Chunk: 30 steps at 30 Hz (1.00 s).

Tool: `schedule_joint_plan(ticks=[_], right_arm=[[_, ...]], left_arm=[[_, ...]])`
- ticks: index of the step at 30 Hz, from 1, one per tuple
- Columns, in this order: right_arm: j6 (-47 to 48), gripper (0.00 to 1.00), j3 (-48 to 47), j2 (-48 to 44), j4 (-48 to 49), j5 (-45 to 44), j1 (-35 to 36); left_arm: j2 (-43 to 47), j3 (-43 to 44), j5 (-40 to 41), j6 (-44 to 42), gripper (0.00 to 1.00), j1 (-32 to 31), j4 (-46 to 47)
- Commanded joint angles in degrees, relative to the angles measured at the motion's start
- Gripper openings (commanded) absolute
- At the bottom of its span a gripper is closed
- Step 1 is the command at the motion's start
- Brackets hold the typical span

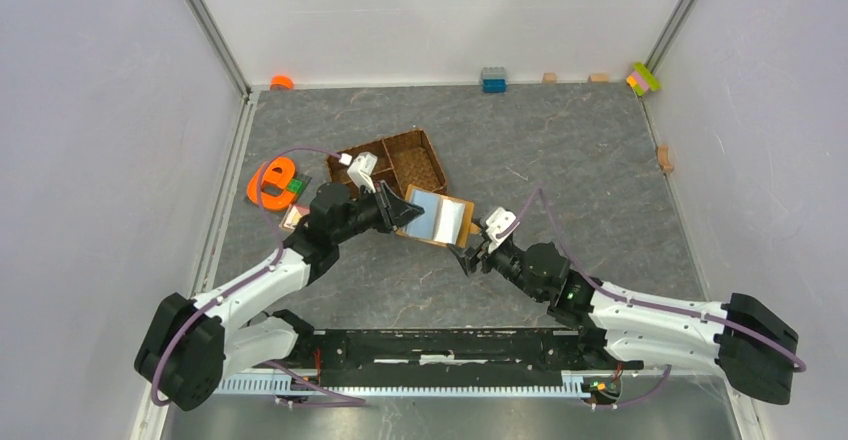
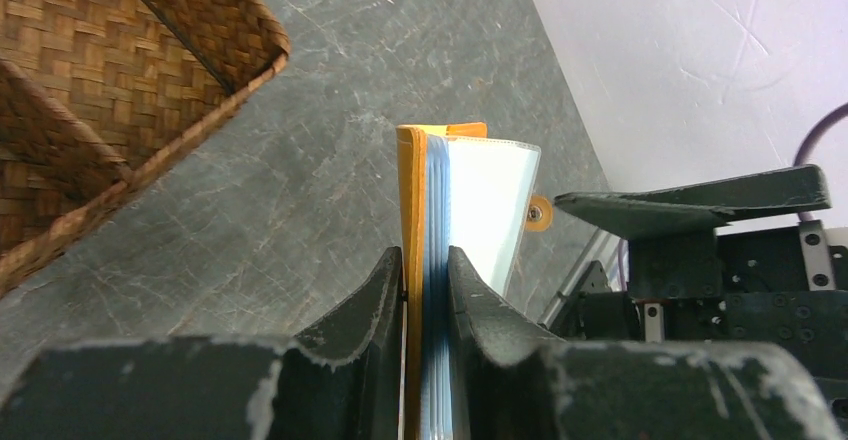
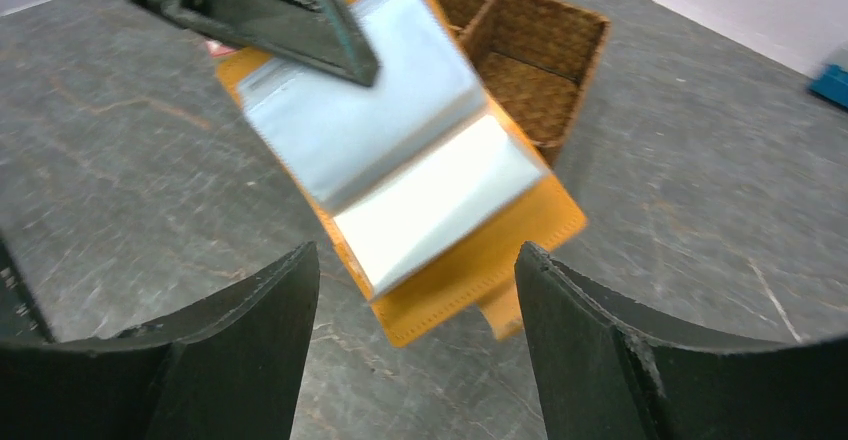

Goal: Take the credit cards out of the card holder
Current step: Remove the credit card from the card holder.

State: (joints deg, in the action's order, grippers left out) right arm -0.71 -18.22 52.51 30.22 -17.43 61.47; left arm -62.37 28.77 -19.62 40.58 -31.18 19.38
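Just in front of the woven tray (image 2: 190,125) near the worktop's middle, the left end effector (image 2: 425,260) clamped the opened card holder (image 1: 440,218) by its left leaf, its long axis running rightward towards the right end effector (image 3: 415,260), which gaped wide, empty, just beside its free near-right edge.

- card holder (image 3: 480,260): orange-tan leather-like cover, matt, stitched edges.
- sleeves (image 3: 400,130) inside: clear glossy plastic.
- tray (image 2: 60,110): brown woven wicker, rough.
- desk (image 3: 680,210): grey, stone-patterned, matt.
- left fingers (image 2: 355,310): black matt plastic, scuffed.
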Motion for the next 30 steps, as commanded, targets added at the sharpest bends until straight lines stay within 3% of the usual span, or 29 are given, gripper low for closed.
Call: schedule_joint_plan(ticks=[1,10,18,22,26,30], right_arm=[[1.71,0.77,1.55,1.24,8.55,9.59,0.14],[0.8,0.87,2.24,3.93,13.07,11.58,0.16],[-0.65,0.82,0.91,6.35,11.47,8.34,0.14],[-0.91,0.66,-0.28,7.58,10.12,8.11,0.14],[-1.01,0.47,-0.86,7.79,8.76,6.96,0.16],[-1.05,0.2,-0.46,6.33,8.04,3.87,0.12]], left_arm=[[0.51,2.94,-4.47,-3.03,0.11,-1.61,2.07],[-2.71,6.02,-7.28,-6.11,0.14,-8.39,3.71],[-2.07,4.96,-12.74,-4.18,0.24,-8.9,9.67],[-3.35,4.81,-15.26,-2.61,0.33,-8.9,12.4],[-4.47,5.1,-16.18,-1.84,0.34,-8.91,13.09],[-3.49,4.74,-15.44,-2.13,0.33,-8.92,12.97]])
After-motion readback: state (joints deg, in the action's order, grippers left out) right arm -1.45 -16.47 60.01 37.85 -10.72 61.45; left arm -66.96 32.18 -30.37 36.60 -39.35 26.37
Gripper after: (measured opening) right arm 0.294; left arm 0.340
